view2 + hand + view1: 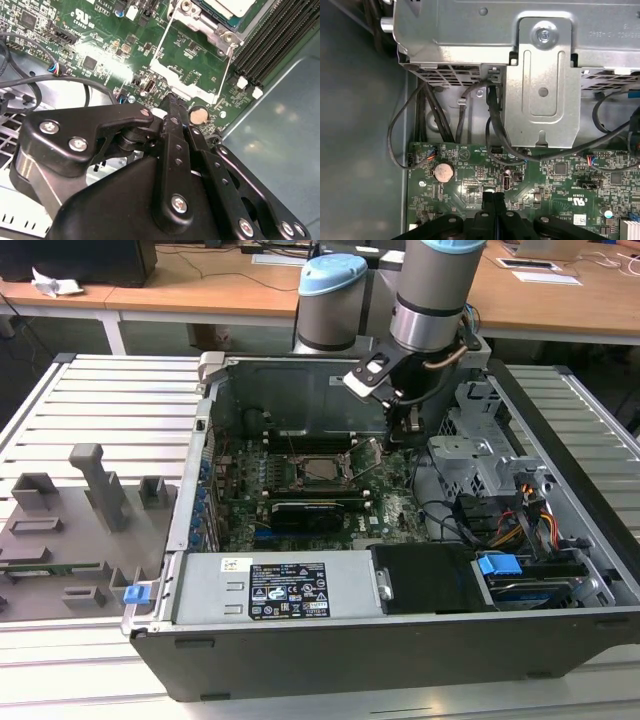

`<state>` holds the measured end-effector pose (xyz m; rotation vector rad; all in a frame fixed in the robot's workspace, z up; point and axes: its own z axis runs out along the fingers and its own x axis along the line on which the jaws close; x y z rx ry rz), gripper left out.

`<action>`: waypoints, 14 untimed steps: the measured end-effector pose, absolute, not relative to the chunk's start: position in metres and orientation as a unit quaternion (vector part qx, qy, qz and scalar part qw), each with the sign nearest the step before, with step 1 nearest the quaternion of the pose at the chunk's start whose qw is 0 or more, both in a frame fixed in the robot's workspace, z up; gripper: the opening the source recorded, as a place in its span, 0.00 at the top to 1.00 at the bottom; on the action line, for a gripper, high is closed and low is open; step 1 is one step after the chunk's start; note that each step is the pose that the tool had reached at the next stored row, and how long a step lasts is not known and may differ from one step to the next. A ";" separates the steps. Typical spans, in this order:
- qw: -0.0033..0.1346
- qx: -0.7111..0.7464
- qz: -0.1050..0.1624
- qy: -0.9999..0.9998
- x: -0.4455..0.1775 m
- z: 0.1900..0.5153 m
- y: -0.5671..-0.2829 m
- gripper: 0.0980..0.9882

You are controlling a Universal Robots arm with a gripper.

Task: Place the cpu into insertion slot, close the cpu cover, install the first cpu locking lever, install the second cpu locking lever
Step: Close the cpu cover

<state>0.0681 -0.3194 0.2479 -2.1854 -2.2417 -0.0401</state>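
Observation:
In the exterior view the cpu [322, 468], silvery-grey on top, lies in the insertion slot [298, 472] in the middle of the green motherboard. Its pale top [231, 6] also shows in the second wrist view. The cpu cover [177, 79], a thin silvery frame with a large window, stands raised off the slot and tilts toward my gripper. My gripper [410, 428] hangs over the board, to the exterior view's right of the slot. Its black fingers [171, 107] are pressed together with nothing between them, and in the first wrist view the gripper [493, 199] is also shut.
A grey metal drive cage [540, 90] with black cables [492, 125] stands just beyond the board's edge. A coin battery [443, 172] sits near the fingertips. Black memory slots [270, 35] flank the socket. A long black card [315, 510] and the power supply [285, 590] lie nearer the case front.

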 end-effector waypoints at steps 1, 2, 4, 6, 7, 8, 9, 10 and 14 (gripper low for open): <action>0.005 -0.698 -0.013 -0.716 0.068 0.248 -0.319 0.99; 0.005 -0.698 -0.013 -0.716 0.067 0.248 -0.319 0.99; 0.005 -0.698 -0.013 -0.716 0.063 0.247 -0.319 0.99; 0.005 -0.698 -0.013 -0.716 0.058 0.247 -0.319 0.99; 0.005 -0.698 -0.013 -0.716 0.056 0.247 -0.319 0.99; 0.005 -0.698 -0.013 -0.716 0.054 0.247 -0.319 0.99; 0.005 -0.698 -0.013 -0.716 0.052 0.247 -0.319 0.99; 0.005 -0.698 -0.013 -0.716 0.049 0.247 -0.319 0.99; 0.005 -0.698 -0.013 -0.716 0.037 0.247 -0.319 0.99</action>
